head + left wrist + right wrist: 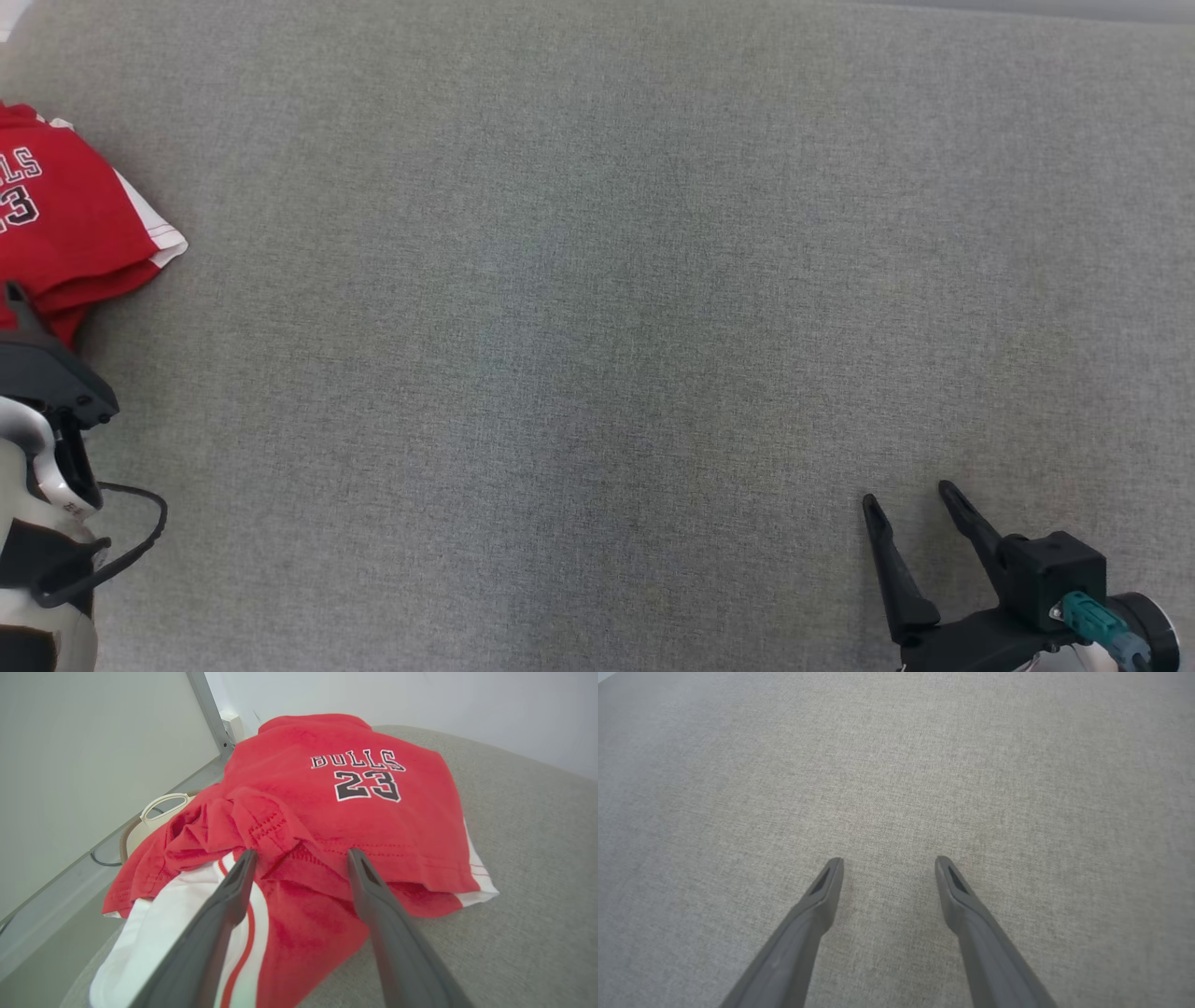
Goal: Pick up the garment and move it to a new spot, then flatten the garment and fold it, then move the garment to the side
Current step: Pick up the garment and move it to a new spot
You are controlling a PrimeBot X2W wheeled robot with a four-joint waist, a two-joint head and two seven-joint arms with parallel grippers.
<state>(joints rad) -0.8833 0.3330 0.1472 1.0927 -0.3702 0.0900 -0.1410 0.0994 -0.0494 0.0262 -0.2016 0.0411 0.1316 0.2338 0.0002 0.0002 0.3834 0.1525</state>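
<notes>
Left tool [302, 854]: spread, empty, tips at the near hem of the bunched garment [364, 821] directly ahead. Right tool [888, 861]: spread, empty, over bare worktop [597, 327], well apart from it. Judged status: pick-up pending; flattening, folding, side placement outstanding.

A grey woven surface [597, 327] is spreading under soft, even light. In the left wrist view, a pale wall [467, 700] is rising at one o'clock, a grey post [210, 714] is slanting at eleven, and a cream handled object [138, 837] is sitting at nine.
</notes>
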